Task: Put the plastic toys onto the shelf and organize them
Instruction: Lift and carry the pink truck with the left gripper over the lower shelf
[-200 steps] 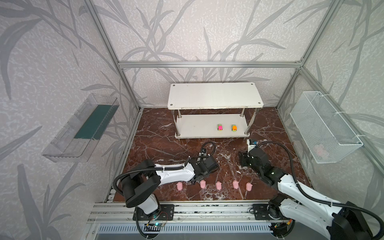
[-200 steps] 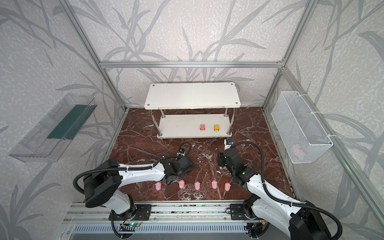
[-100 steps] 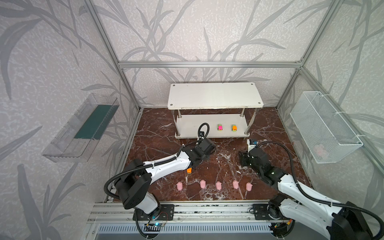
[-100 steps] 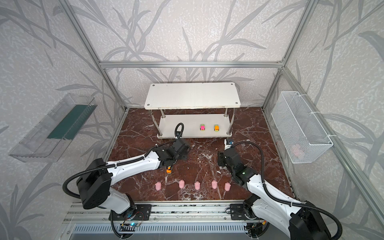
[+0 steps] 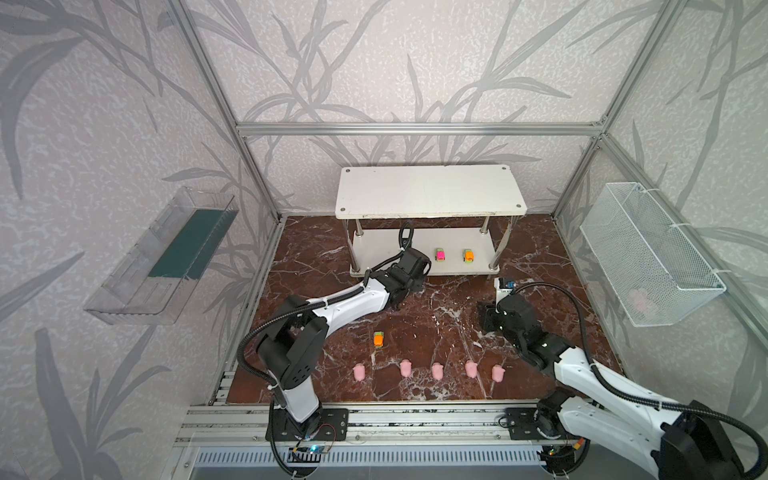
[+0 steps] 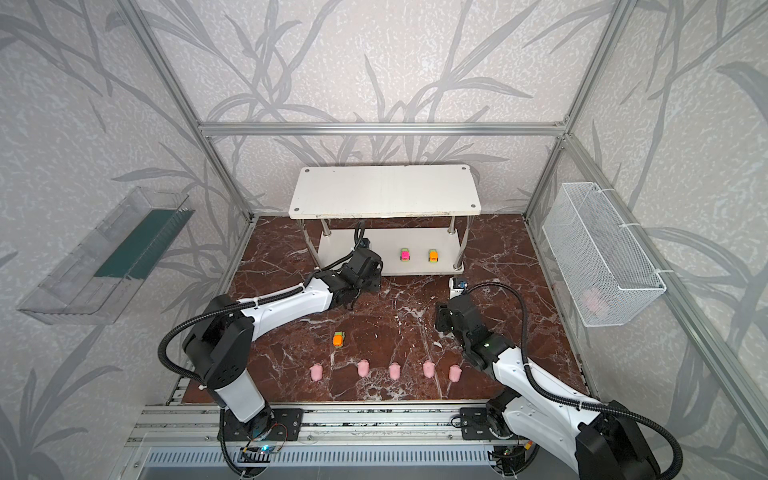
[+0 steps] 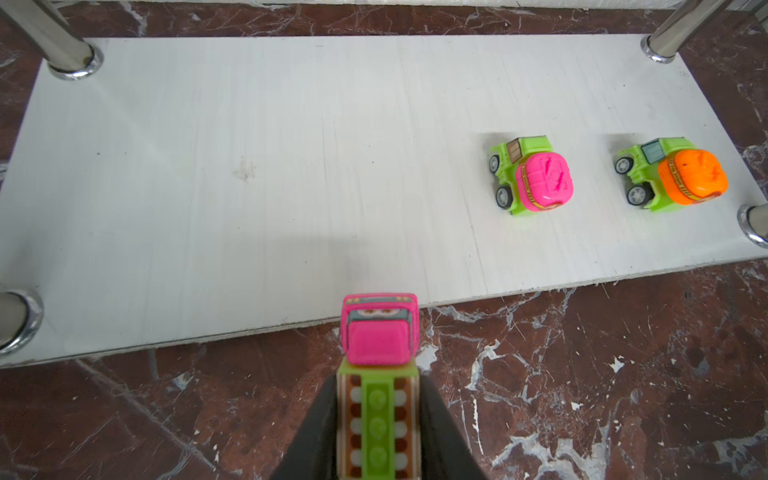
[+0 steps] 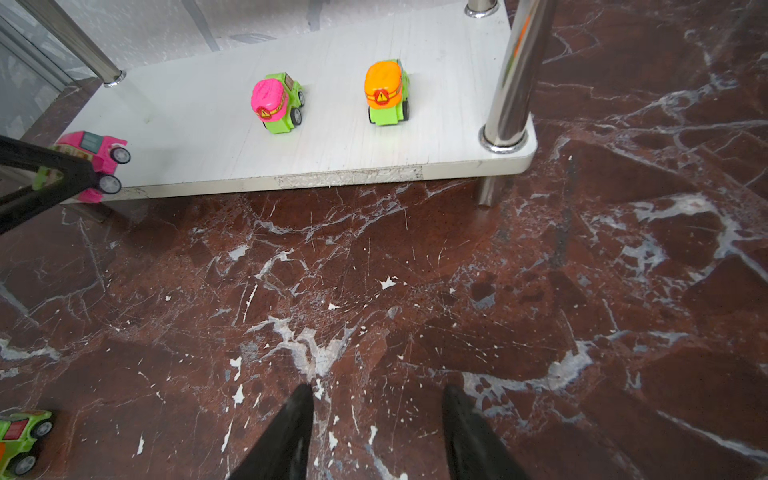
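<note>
1. Left hand (image 7: 377, 392) clamped tight on pink-cab car (image 7: 379, 332). The car's nose is just over the front edge of the shelf (image 5: 428, 191) lower tier.
2. Right hand (image 8: 377, 390) partly open and empty, over bare marble worktop (image 5: 436, 316) near the shelf's right front post.
3. Lower tier, right half: pink-topped car (image 5: 439, 254) and orange-topped car (image 5: 468, 256), side by side, apart.
4. Loose orange car (image 5: 378, 339) on worktop, just behind the pig row.
5. Five pink pigs (image 5: 436, 370) in a row near worktop front edge.

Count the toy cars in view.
4. Pink-topped car and orange-topped car: on the shelf's lower tier. Pink car: held by the left gripper at that tier's front edge. Orange car: on the worktop. More may be hidden.
</note>
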